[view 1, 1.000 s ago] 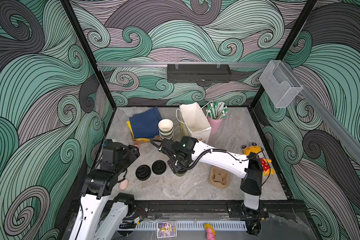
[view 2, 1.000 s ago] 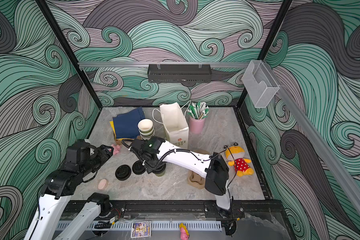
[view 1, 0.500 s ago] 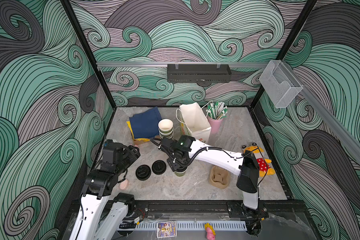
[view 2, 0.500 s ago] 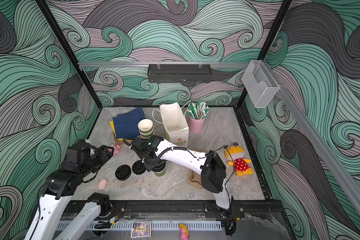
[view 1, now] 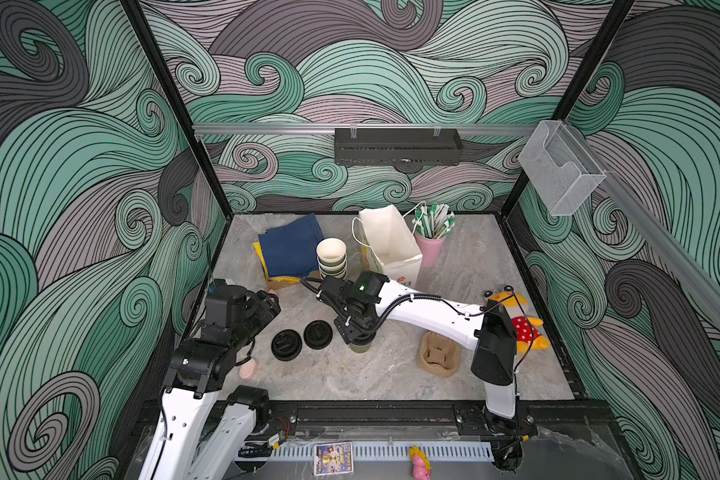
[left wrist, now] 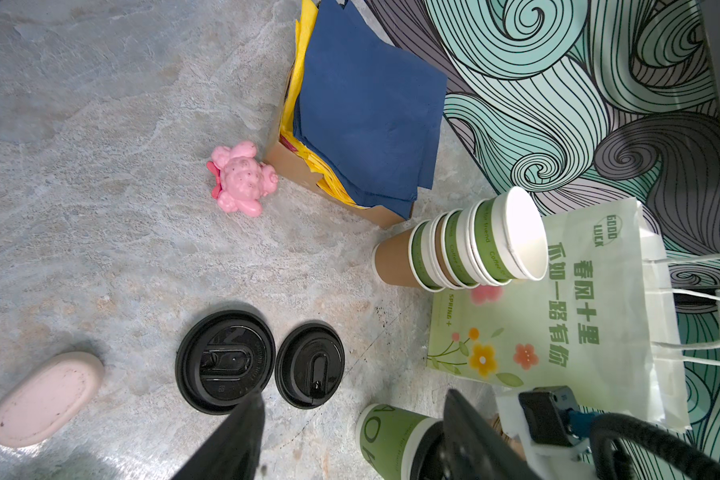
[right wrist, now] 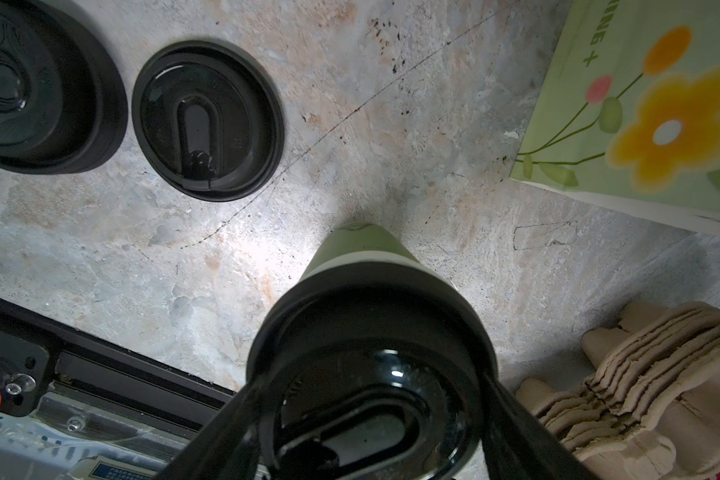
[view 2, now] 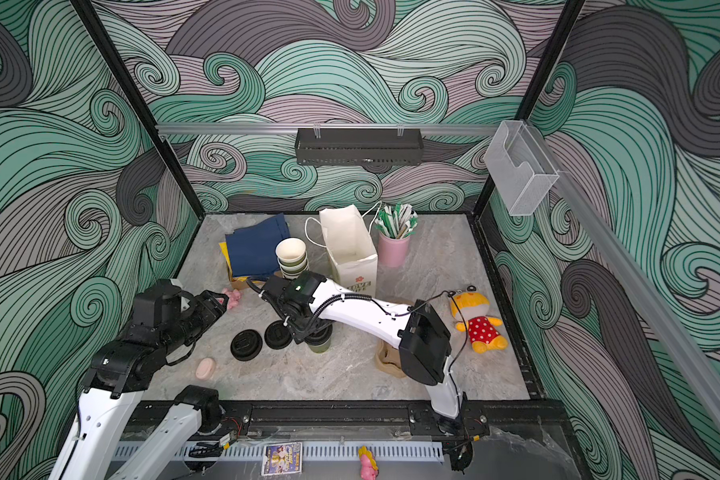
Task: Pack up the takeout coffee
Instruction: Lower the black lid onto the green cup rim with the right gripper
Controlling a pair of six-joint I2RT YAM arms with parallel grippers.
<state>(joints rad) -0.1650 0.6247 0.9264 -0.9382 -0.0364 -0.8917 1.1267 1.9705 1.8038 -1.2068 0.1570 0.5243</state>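
My right jaws (right wrist: 366, 382) clamp the black sip lid (right wrist: 366, 328) by its rim, one finger each side. The lid sits on the green cup (right wrist: 360, 245). The cup stands upright on the counter (right wrist: 391, 145), directly under the jaws. In a top view the smaller loose lid (view 1: 318, 334) and larger loose lid (view 1: 286, 344) lie flat just left of it, and the stack of pulp carriers (view 1: 437, 353) is to its right, apart. The paper bag (view 1: 387, 245) stands behind. The stack of empty cups (view 1: 331, 257) is left of the bag, no lids on. My left jaws (left wrist: 352, 395) gape w/ nothing btwn them, above the counter's left side near the pink toy (left wrist: 242, 183). Both loose lids lie btwn them and the lidded cup.
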